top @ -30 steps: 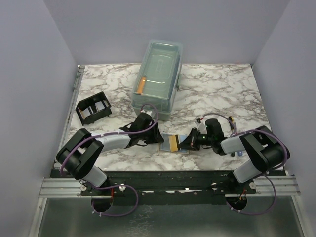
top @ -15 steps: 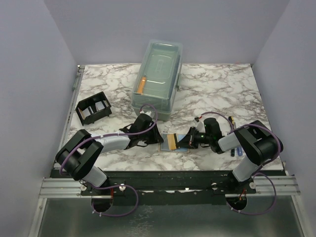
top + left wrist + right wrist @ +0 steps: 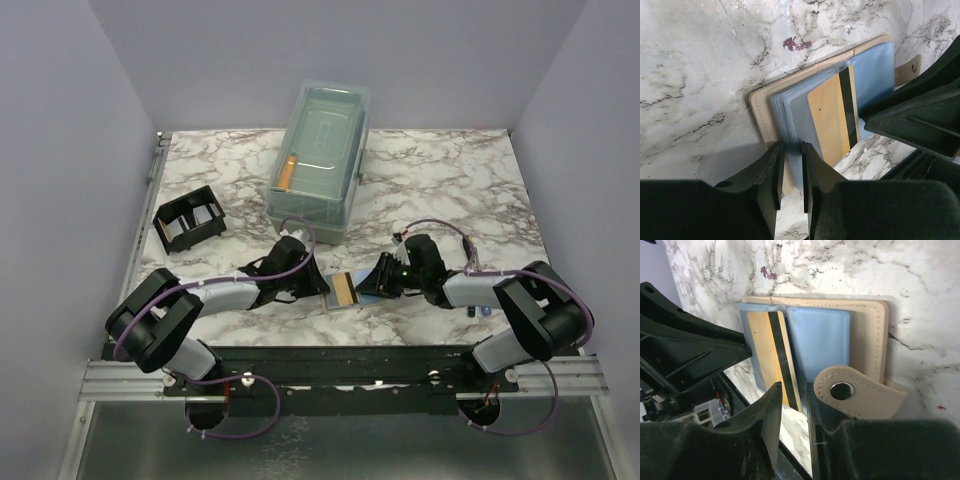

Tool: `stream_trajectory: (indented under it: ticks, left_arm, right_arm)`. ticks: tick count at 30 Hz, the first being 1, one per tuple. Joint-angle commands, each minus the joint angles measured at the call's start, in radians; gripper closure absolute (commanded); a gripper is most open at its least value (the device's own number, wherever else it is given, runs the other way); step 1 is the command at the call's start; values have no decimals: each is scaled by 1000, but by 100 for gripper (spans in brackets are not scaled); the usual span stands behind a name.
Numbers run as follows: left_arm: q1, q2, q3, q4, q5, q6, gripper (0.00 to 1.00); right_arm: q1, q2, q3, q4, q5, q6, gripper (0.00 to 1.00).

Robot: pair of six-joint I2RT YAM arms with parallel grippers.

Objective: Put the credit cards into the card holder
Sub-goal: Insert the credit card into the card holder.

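one marble table [image 3: 450, 200] fills the booth floor. on it stands one clear box [image 3: 320, 150], lid on, with one orange thing [image 3: 287, 172] inside. two arms reach in from the near edge and meet at the near middle. one black rack [image 3: 188, 222] sits well apart at the left, with two pale flat pieces upright in its slots, too small to identify. one card holder [image 3: 760, 107], a tan cover with several bluish clear sleeves, lies open between the two grippers with its cover flat on the marble. one credit card [image 3: 830, 120], gold with one black stripe, lies among the sleeves; whether it is tucked inside one cannot be told.

the left gripper [image 3: 791, 149] is closing on the edge of the sleeves, which fill the thin gap between its fingers. the right gripper [image 3: 794, 390] has its jaws a little apart, with a sleeve edge loose in the gap, and grips nothing. the holder's one snap tab [image 3: 855, 392] curls up just beside its finger.

from above, the card's long axis runs near to far with a slight lean, and the stripe runs along that axis. the open holder spreads roughly left to right.

the surface is white marble with grey veins, with one small dark red mark [image 3: 796, 44] just beside the cover. three plain pale lilac walls [image 3: 60, 150] close the space.
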Motion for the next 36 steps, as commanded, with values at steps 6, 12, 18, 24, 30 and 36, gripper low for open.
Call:
stream_trajectory:
  ticks: [6, 12, 18, 24, 30, 36]
  left_arm:
    - [-8, -22, -43, -74, -34, 17, 75]
    - [-8, -13, -43, -65, -39, 15, 77]
    - [-8, -3, -36, -50, -27, 6, 79]
    - [-7, -48, -35, -71, -34, 10, 77]
    - [-3, -154, -4, -200, -52, 51, 59]
    - [28, -253, 1, -296, -15, 80, 33]
  right_arm:
    - [1, 24, 67, -130, 18, -151, 70]
    - [36, 95, 120, -40, -44, -109, 75]
    - [118, 142, 137, 54, -59, -3, 92]
    - [117, 89, 110, -12, -6, 3, 88]
    - [115, -42, 176, -297, 62, -101, 74]
    - [116, -166, 269, -658, 230, -220, 51]
